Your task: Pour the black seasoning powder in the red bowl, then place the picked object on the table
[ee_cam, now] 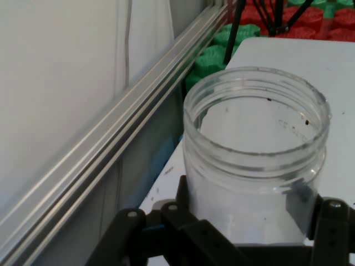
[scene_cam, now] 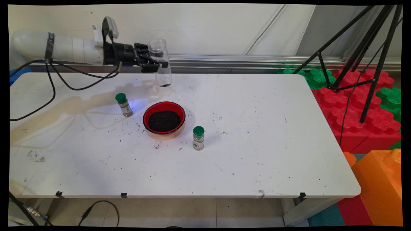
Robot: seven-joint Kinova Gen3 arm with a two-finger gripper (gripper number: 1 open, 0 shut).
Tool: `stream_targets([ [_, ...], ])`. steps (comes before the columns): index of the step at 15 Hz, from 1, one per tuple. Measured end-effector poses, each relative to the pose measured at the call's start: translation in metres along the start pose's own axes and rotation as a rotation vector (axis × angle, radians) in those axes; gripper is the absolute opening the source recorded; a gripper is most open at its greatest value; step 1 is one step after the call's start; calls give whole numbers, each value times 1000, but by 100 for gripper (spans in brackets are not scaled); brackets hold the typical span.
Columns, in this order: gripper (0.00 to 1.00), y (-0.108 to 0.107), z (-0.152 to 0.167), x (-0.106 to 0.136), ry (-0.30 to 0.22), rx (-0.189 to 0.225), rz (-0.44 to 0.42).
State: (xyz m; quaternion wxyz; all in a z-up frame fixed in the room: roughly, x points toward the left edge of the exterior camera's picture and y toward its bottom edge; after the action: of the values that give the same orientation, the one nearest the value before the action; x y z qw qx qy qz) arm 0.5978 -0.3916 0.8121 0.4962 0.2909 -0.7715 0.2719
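Note:
My gripper [scene_cam: 158, 64] reaches in from the left at the table's back edge and is shut on a clear open-topped jar [scene_cam: 161, 62]. The jar stands upright, nearly empty, with a few dark grains at its bottom, its base close to the table top. In the hand view the clear jar [ee_cam: 255, 160] fills the middle between the fingers [ee_cam: 327, 221], mouth upward. In front of it on the table sits a red bowl [scene_cam: 164, 120] filled with dark grains.
Two small spice bottles with green caps stand on the white table [scene_cam: 257, 154]: one left of the bowl [scene_cam: 123, 105], one to its right front [scene_cam: 198, 138]. Dark grains are scattered around the bowl. A black tripod [scene_cam: 362, 57] and coloured foam blocks [scene_cam: 359, 106] stand off the table's right.

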Motion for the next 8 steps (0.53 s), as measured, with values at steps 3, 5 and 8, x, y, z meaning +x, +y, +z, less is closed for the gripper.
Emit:
stream_targets([
  [3, 0, 1, 7, -5, -14, 5, -31],
  [5, 0, 2, 12, -8, -23, 7, -51],
  [8, 0, 3, 20, -14, -32, 8, -77],
])
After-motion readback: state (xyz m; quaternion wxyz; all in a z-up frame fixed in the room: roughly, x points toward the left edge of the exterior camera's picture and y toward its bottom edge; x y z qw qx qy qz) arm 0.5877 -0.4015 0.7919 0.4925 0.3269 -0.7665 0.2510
